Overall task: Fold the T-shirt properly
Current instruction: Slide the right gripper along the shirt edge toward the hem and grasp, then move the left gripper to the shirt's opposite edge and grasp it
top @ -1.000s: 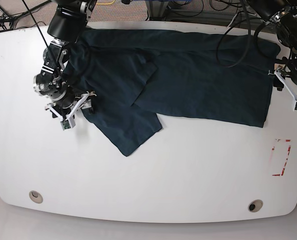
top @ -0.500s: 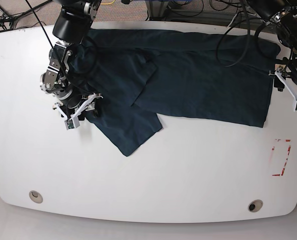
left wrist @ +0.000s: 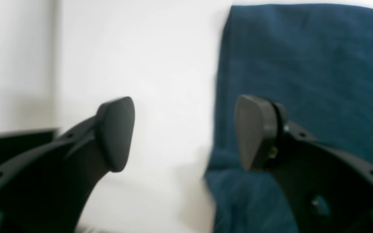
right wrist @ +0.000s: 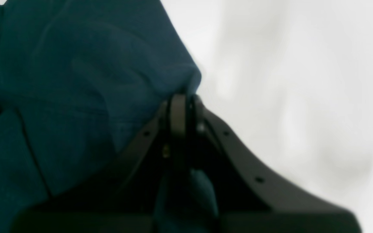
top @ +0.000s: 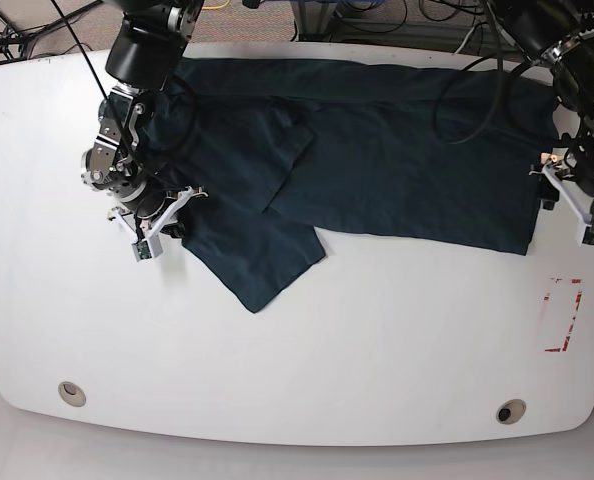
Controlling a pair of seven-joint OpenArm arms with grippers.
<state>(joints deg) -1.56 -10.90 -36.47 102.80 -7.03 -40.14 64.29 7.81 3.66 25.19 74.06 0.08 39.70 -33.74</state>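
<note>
The dark navy-teal T-shirt (top: pixel 397 150) lies spread across the far half of the white table (top: pixel 377 350), with one flap folded down toward the front left. My right gripper (top: pixel 174 218), at the shirt's left edge in the base view, is shut on a bunched fold of the T-shirt (right wrist: pixel 76 81); its closed tips (right wrist: pixel 183 98) pinch the cloth. My left gripper (top: pixel 552 192) is at the shirt's right edge. It is open (left wrist: pixel 185 132), one finger (left wrist: pixel 254 132) over the T-shirt (left wrist: pixel 303 64), the other finger (left wrist: pixel 115 132) over bare table, with the hem between them.
A red tape outline (top: pixel 562 315) marks the table near its right edge. Two round holes (top: pixel 72 393) (top: pixel 510 411) sit near the front corners. Cables (top: pixel 467 80) hang over the shirt's back right part.
My right gripper closed onto the shirt's left edge. My left gripper shifted slightly in toward the shirt's right hem and down, staying open.
</note>
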